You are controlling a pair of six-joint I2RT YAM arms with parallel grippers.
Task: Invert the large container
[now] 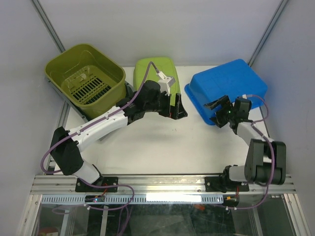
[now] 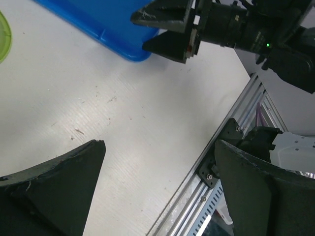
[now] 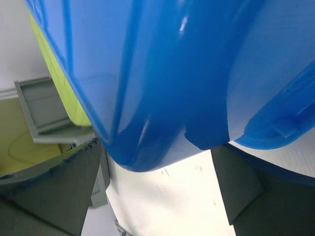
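The large blue container lies at the table's right with its base facing up and its rim on the table. In the right wrist view its blue wall and rim corner fill the upper frame. My right gripper sits at its near-left corner, open, with the fingers wide apart on either side of that corner and not clamping it. My left gripper hovers over the table's middle, open with nothing between its fingers. The left wrist view shows the container's corner and my right gripper beside it.
An olive slotted basket stands tilted at the back left, mouth up. A light green bin lies behind the left gripper. A grey bracket shows beyond the blue container. The table's aluminium front rail runs along the near edge.
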